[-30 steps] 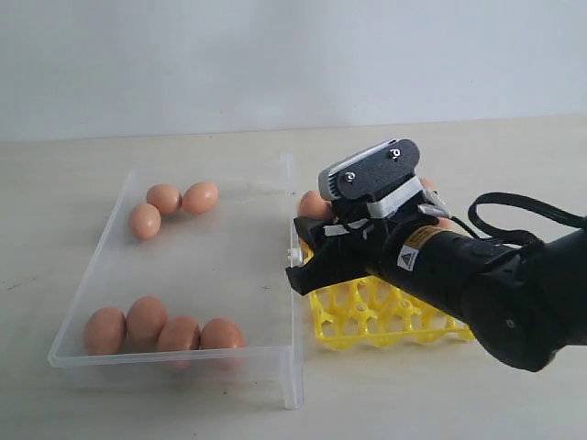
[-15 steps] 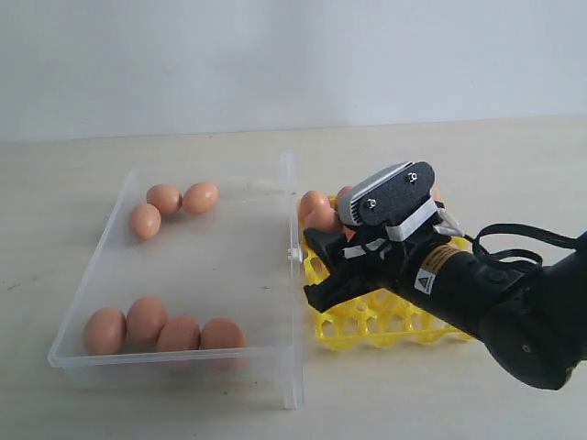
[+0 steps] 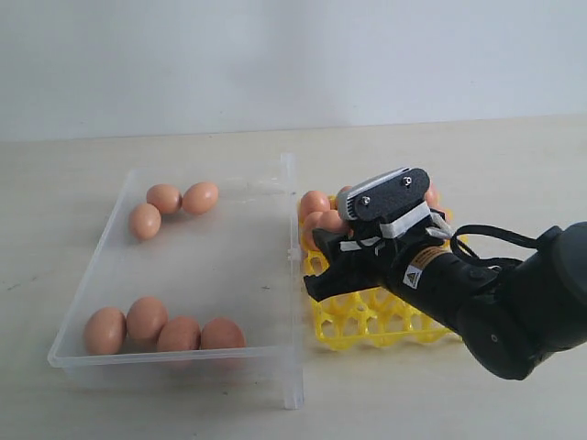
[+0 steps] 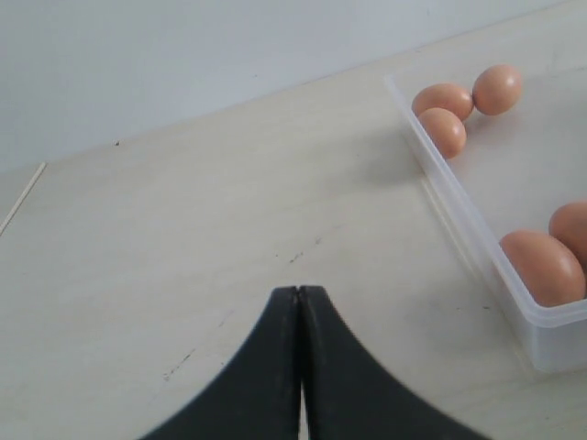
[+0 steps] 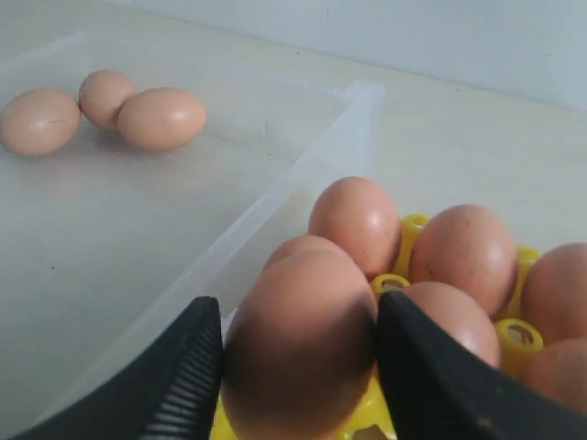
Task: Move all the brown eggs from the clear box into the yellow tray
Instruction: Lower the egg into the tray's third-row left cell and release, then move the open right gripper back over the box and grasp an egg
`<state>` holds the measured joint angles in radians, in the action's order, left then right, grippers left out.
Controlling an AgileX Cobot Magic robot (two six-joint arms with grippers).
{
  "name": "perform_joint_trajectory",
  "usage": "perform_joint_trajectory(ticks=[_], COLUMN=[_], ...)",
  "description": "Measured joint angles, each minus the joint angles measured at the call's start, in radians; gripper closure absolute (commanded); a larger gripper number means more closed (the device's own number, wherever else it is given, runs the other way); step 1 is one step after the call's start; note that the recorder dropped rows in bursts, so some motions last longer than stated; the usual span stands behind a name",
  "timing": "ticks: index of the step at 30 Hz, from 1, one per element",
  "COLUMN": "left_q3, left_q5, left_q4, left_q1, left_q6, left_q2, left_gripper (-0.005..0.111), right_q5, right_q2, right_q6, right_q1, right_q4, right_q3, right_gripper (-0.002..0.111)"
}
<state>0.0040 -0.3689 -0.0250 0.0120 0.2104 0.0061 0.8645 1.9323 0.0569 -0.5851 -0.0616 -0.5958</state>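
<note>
While at yellow tray (image 3: 367, 323) edge, right jaws around brown egg (image 5: 298, 344); left jaws together.

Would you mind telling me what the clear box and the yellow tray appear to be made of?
The clear box looks like thin, glossy plastic: the table shows through its walls. The yellow tray is probably moulded plastic: uniformly bright colour, openwork lattice, slight sheen.

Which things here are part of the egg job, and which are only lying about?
Part of the job: seven eggs in the clear box; yellow tray holding more eggs; right pincer gripping one egg.
Not part: left pincer, shut, above the table.
</note>
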Motion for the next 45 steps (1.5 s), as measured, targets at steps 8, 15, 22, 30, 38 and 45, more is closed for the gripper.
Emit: perform_joint_trajectory(ticks=[8, 15, 22, 30, 38, 45], left_q3=[0.000, 0.000, 0.000, 0.000, 0.000, 0.000], left_q5=[0.000, 0.000, 0.000, 0.000, 0.000, 0.000], left_q4=[0.000, 0.000, 0.000, 0.000, 0.000, 0.000], left_q1=[0.000, 0.000, 0.000, 0.000, 0.000, 0.000], left_q6=[0.000, 0.000, 0.000, 0.000, 0.000, 0.000], left_q2=[0.000, 0.000, 0.000, 0.000, 0.000, 0.000], left_gripper=[0.107, 0.107, 0.107, 0.107, 0.107, 0.107], right_q5=[-0.015, -0.023, -0.066, -0.088, -0.371, -0.930], right_q2=[0.000, 0.000, 0.002, -0.063, -0.374, -0.463], right_q6=[0.002, 0.015, 0.064, 0.075, 0.094, -0.020], right_q1=[0.000, 0.000, 0.000, 0.000, 0.000, -0.074], right_q4=[0.062, 0.067, 0.062, 0.012, -0.007, -0.016], right_q3=[0.000, 0.000, 0.000, 0.000, -0.042, -0.259], right_gripper=[0.108, 0.078, 0.044, 0.050, 0.098, 0.108])
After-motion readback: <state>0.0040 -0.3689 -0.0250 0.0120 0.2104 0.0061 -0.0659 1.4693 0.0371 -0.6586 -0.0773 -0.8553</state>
